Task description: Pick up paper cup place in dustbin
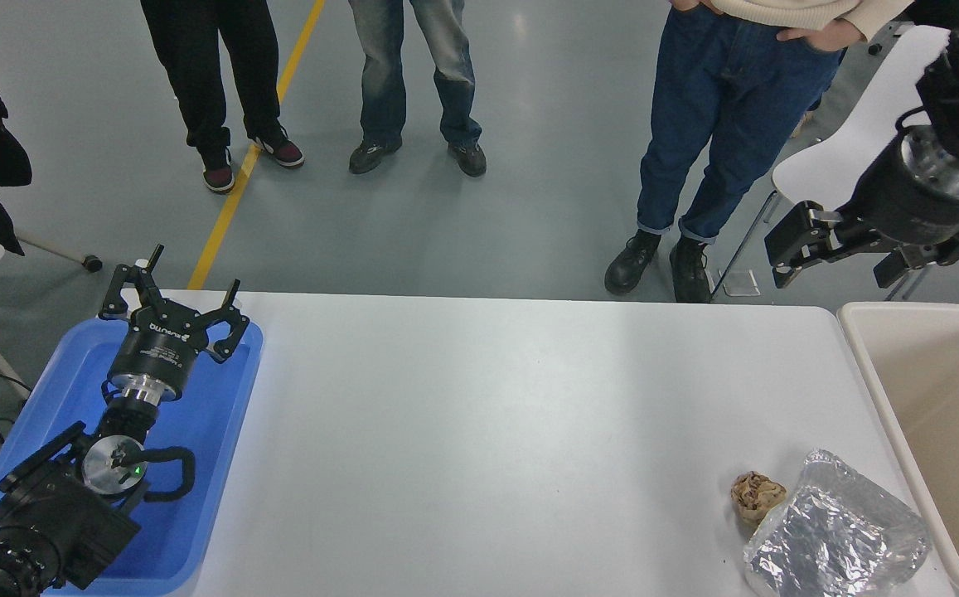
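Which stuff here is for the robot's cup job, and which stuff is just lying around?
For the job:
- dustbin at the table's right end
- right gripper, raised above the table's far right corner, holding nothing
- no paper cup can be seen

Just lying about:
- brown paper ball
- foil bag
- blue tray under the parked left gripper
- white chair

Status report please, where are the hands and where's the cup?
Left hand parked open over blue tray. Right hand raised above dustbin's far edge, empty. No paper cup in view. Brown paper ball and foil bag on table.
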